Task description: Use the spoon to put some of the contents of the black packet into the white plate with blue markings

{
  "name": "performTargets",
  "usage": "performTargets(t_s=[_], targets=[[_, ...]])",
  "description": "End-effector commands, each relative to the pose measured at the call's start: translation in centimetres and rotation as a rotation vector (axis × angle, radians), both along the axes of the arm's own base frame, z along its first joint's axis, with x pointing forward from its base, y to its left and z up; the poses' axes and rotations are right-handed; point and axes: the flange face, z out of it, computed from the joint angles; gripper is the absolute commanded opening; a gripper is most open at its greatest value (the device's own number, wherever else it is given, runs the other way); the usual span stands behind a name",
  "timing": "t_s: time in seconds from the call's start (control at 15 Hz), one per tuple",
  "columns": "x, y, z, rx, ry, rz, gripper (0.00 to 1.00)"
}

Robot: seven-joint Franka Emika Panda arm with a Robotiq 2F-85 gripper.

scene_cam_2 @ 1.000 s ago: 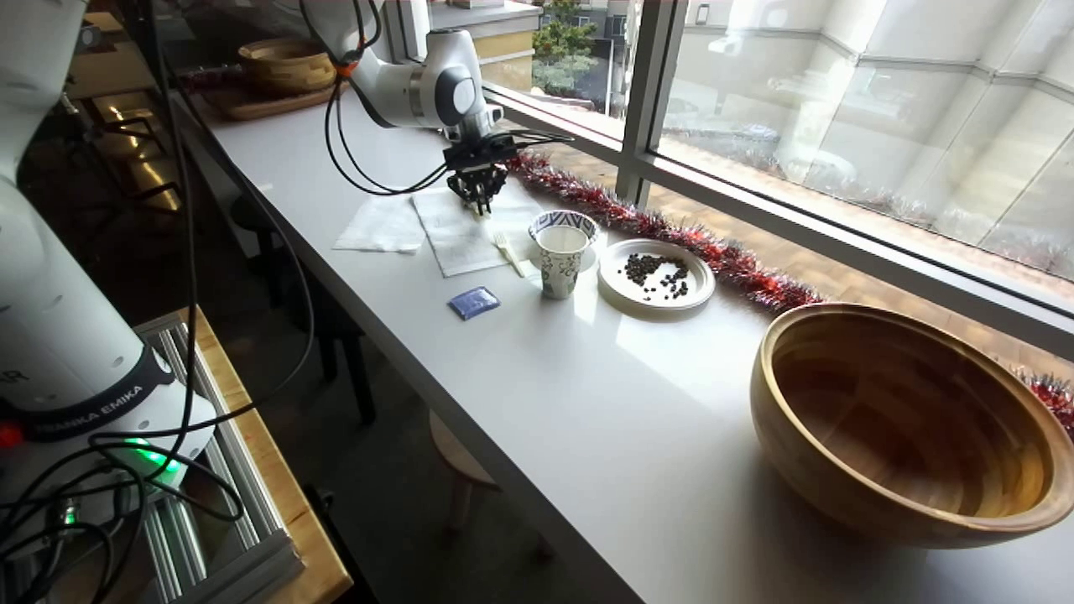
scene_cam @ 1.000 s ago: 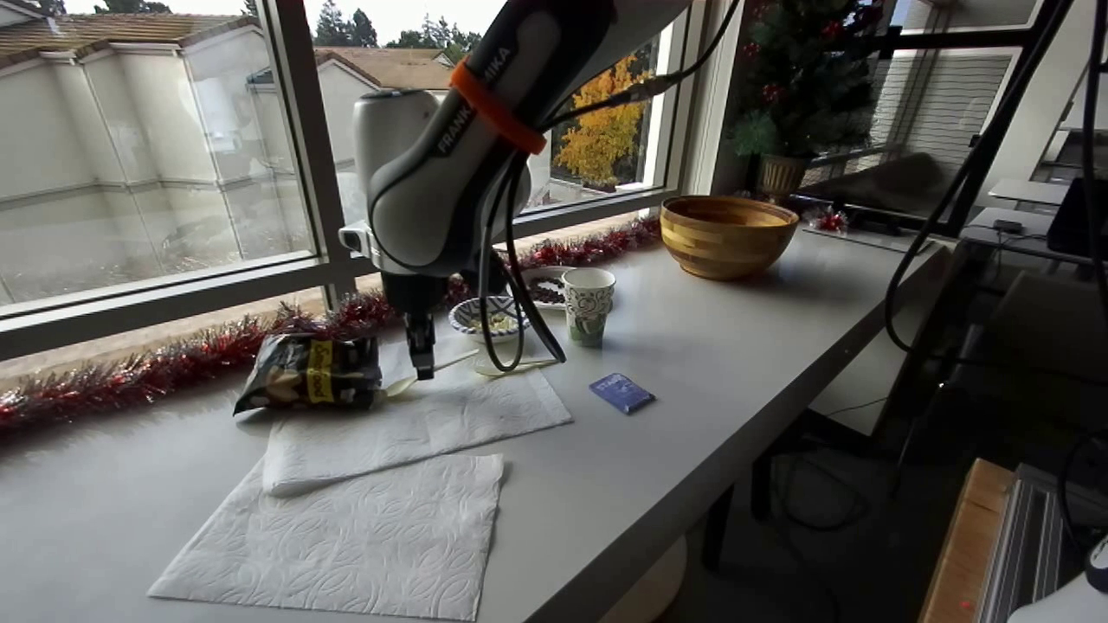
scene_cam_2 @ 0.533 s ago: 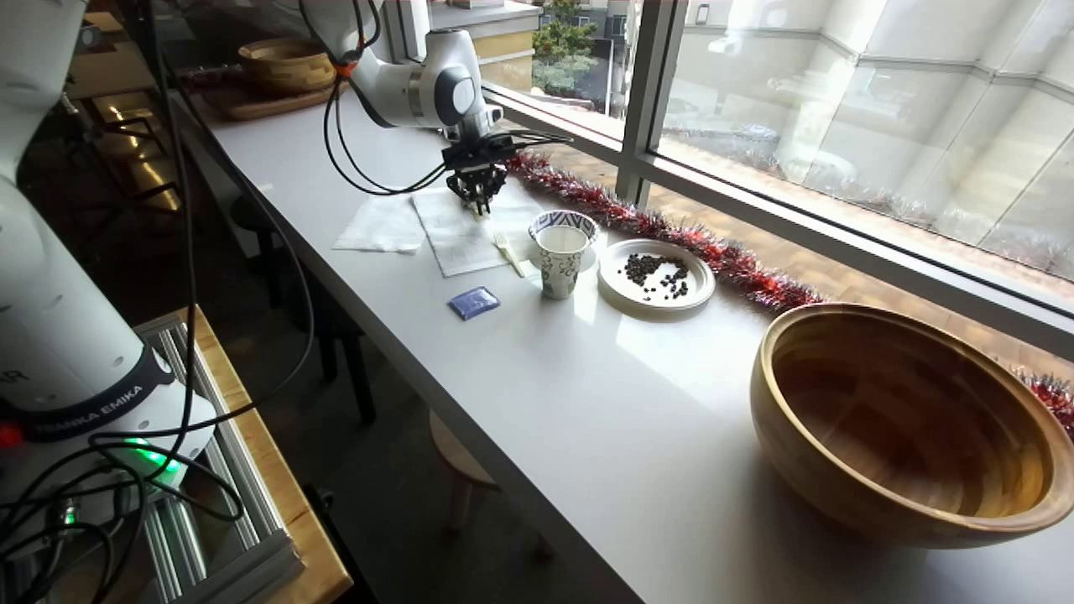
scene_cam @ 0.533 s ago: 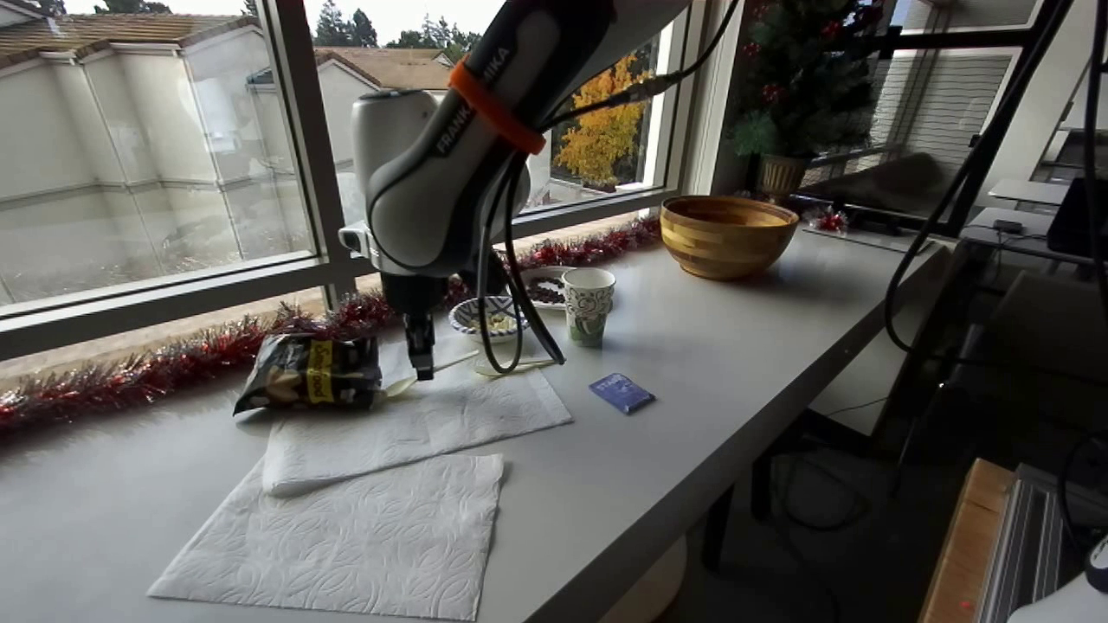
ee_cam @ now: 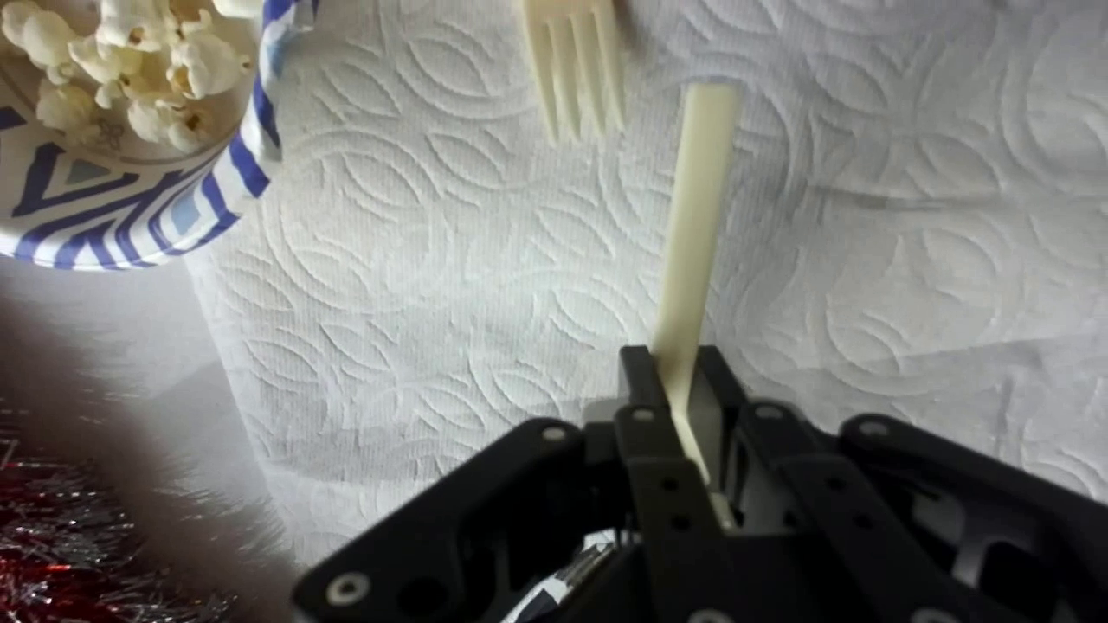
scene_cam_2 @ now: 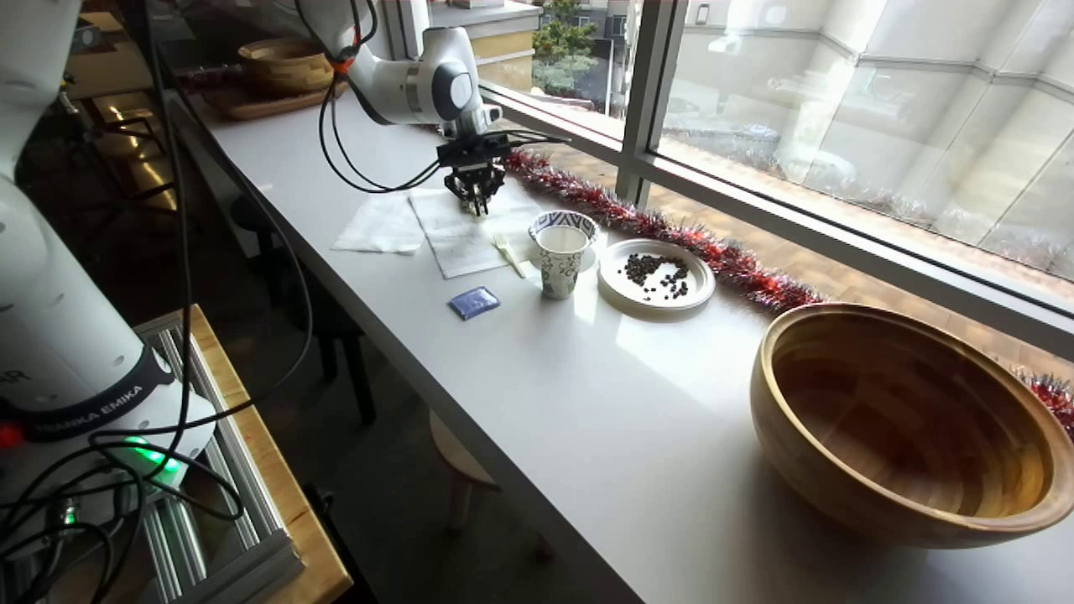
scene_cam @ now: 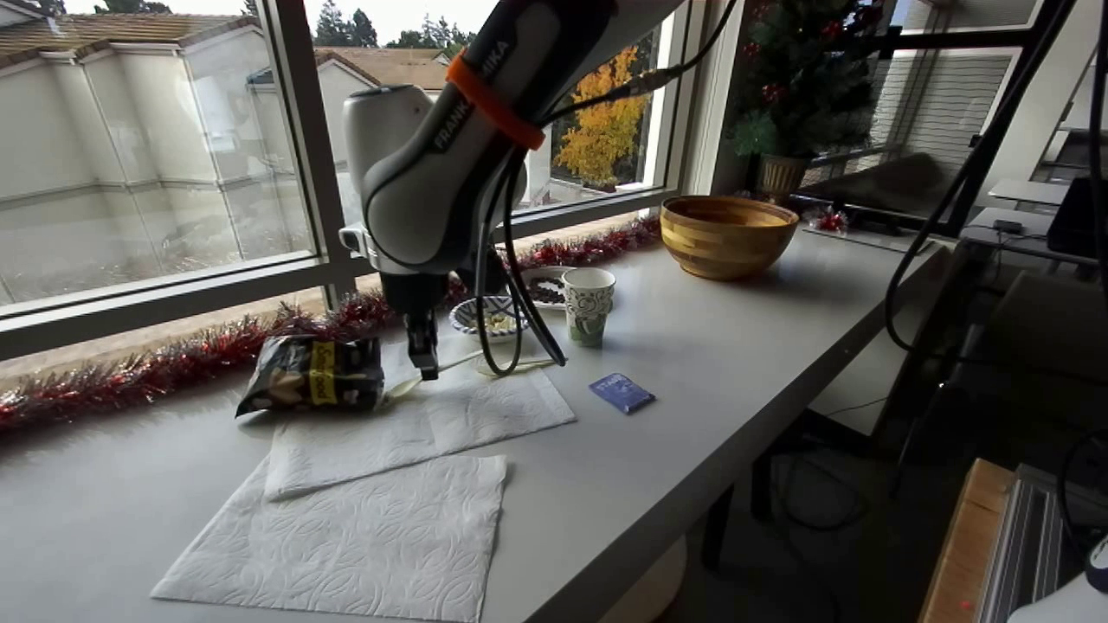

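Pinching the spoon by its handle in the nearly closed gripper, lower middle of the wrist view. Poised right of the black packet, left half of an exterior view.

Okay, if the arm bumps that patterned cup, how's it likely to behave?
The patterned cup would probably tip easily, since it stands tall and narrows toward its base. Its thin-looking wall suggests it may be light, unless filled, and could dent if squeezed. Once over, its round, tapered shape would likely let it roll in an arc.
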Motion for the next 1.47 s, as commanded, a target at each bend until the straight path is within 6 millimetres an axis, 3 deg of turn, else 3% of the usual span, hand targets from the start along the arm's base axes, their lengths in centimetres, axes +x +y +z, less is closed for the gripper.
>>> performTargets(t_s=[0.0,0.6,0.87,1.4], targets=[[-0.9,-0.1,1.1,-0.06,-0.001,-0.023,0.03],[-1.8,0.4,1.2,-0.071,0.027,-0.012,0.03],[-1.7,1.3,1.4,-0.042,0.015,0.009,0.03],[-1.4,1.2,0.7,-0.04,0.032,0.006,0.03]])
